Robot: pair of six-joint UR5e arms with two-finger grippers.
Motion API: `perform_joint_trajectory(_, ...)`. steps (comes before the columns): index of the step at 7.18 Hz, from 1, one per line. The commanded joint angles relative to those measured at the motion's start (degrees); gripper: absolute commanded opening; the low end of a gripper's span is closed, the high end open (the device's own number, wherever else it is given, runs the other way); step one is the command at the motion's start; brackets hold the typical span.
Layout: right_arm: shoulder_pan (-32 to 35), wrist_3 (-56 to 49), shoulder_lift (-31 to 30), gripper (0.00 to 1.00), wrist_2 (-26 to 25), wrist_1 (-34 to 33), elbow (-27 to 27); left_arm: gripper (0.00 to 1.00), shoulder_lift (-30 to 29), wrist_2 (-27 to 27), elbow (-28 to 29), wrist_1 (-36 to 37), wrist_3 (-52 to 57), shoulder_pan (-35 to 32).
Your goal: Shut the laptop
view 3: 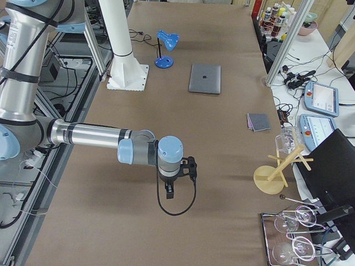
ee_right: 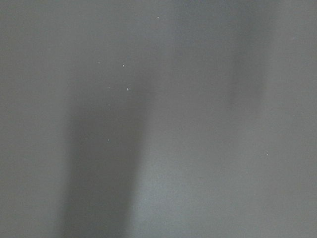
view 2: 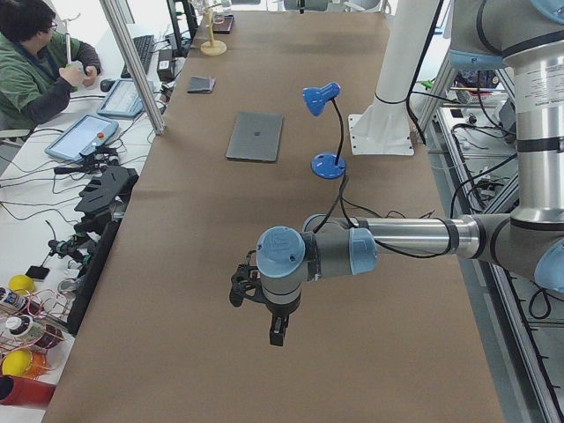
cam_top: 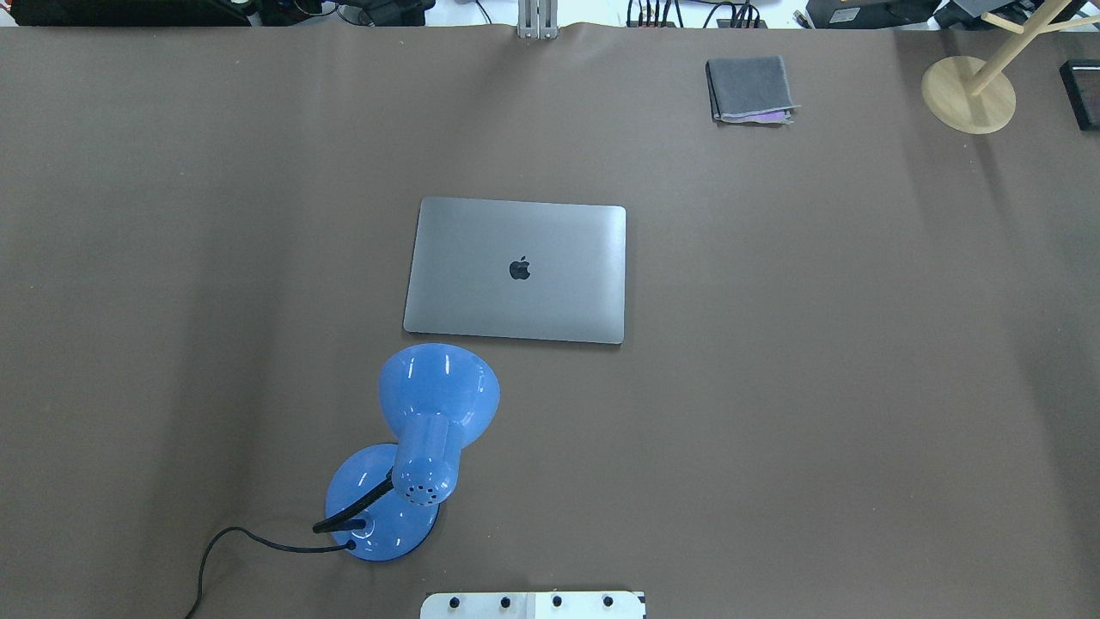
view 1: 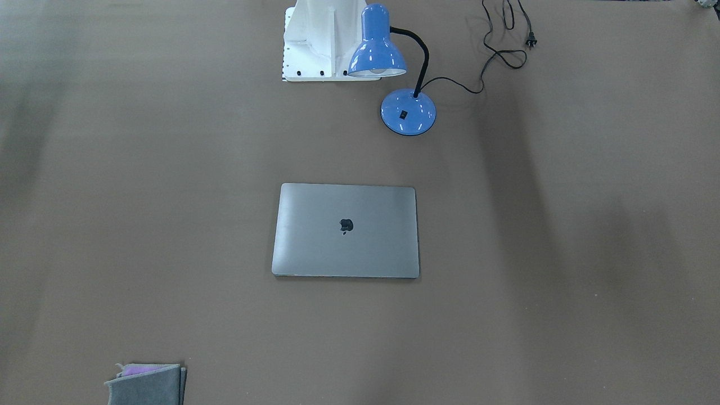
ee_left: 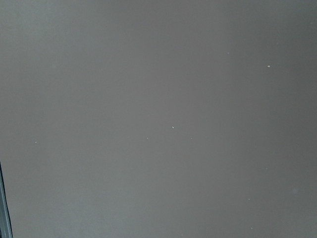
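Observation:
The space-grey laptop [view 1: 346, 247] lies flat in the middle of the brown table with its lid down and the dark apple logo facing up; it also shows in the overhead view [cam_top: 516, 301] and in both side views [view 2: 256, 137] [view 3: 204, 78]. My left gripper [view 2: 277, 333] hangs over the table far from the laptop, seen only in the exterior left view. My right gripper [view 3: 169, 191] hangs far from it at the other end, seen in the exterior right view and just at the top edge of the exterior left view. I cannot tell whether either is open or shut. Both wrist views show only bare table.
A blue desk lamp [cam_top: 434, 395] with a black cord stands between the robot base [view 1: 315, 39] and the laptop. A folded grey cloth [cam_top: 749, 89] lies at the far right. A wooden stand [cam_top: 968, 93] is at the far right corner.

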Motion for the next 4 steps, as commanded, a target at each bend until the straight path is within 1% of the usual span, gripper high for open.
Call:
perform_joint_trajectory(1, -0.4, -0.1, -0.1, 1.0, 0.4, 0.0, 0.0, 0.99, 0.0, 0.0, -0.4, 0.0, 0.0, 0.0)
perform_joint_trajectory(4, -0.8, -0.1, -0.1, 1.0, 0.4, 0.0, 0.0, 0.99, 0.0, 0.0, -0.5, 0.0, 0.0, 0.0)
